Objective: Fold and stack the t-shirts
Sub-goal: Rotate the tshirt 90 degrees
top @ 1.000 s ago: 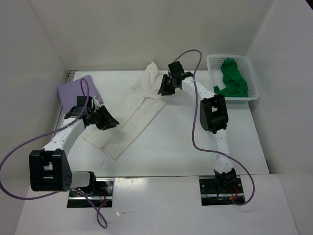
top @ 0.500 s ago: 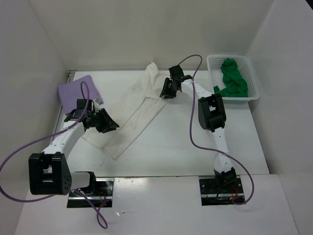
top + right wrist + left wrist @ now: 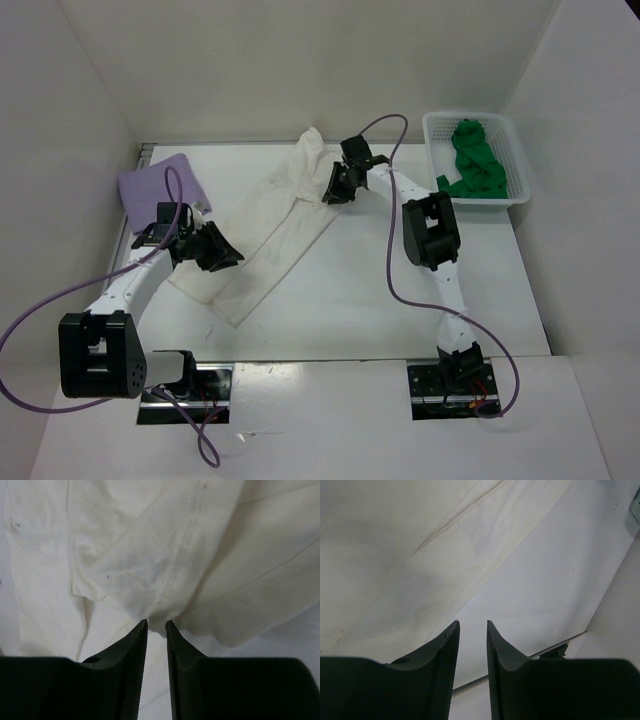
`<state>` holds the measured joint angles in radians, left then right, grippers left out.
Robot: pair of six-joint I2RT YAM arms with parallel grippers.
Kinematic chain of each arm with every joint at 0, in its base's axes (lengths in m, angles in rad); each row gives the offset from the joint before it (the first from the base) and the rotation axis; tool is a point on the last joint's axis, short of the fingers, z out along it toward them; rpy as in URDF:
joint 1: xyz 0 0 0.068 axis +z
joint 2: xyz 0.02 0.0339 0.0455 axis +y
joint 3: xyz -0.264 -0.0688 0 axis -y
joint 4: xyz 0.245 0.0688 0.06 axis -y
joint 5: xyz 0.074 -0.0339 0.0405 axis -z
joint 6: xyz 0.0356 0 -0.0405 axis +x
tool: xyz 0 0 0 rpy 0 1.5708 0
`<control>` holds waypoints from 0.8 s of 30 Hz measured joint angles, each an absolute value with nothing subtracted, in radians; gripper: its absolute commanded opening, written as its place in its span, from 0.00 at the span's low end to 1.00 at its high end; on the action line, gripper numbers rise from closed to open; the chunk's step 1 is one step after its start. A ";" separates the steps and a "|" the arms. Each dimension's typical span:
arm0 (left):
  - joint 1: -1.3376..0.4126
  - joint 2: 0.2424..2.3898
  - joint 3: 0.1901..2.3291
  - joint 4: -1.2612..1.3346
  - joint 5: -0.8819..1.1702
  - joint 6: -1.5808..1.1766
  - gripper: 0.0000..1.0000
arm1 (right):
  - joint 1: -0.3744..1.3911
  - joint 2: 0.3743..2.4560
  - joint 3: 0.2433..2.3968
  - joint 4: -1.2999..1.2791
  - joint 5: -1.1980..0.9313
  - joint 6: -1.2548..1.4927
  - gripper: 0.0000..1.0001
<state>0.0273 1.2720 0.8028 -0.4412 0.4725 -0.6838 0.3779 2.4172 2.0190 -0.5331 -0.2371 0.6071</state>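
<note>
There are three t-shirts, and each one lies in a different place. The cream t-shirt [image 3: 270, 235] is spread in a long slanted strip over the middle of the table [image 3: 400, 290], from near the far edge down toward the near left part. The lavender t-shirt [image 3: 150, 185] lies as a flat folded piece at the far left corner, apart from the cream one. The green t-shirt [image 3: 478, 165] is crumpled inside the one white mesh basket [image 3: 519, 160], which stands at the far right corner.

Two arms reach over the table, and both hands are at the cream t-shirt. The left hand [image 3: 228, 252] is at the left long edge of the shirt, toward its near end. In the left wrist view its two fingers [image 3: 445, 650] are partly open, with a clear gap between them. The cloth edge runs close to the left fingertip, but no cloth is caught in the gap.

The right hand [image 3: 333, 190] is at the far end of the shirt, on its right edge. In the right wrist view its two fingers [image 3: 135, 650] are close together, and the cream cloth gathers into wrinkles just at their tips, beside a seam. So this hand is closing on a small fold of the cream t-shirt.
</note>
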 measured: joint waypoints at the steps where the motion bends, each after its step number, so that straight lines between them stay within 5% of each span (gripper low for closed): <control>1: 0.027 1.272 0.803 -0.441 0.472 -0.684 0.36 | 0.381 2.417 2.017 -0.531 -0.246 0.608 0.22; 6: 0.027 1.272 0.803 -0.441 0.472 -0.684 0.36 | 0.389 2.417 2.003 -0.535 -0.276 0.619 0.02; 24: 0.027 1.288 0.834 -0.431 0.484 -0.684 0.36 | 0.391 2.289 1.791 -0.542 -0.336 0.637 0.03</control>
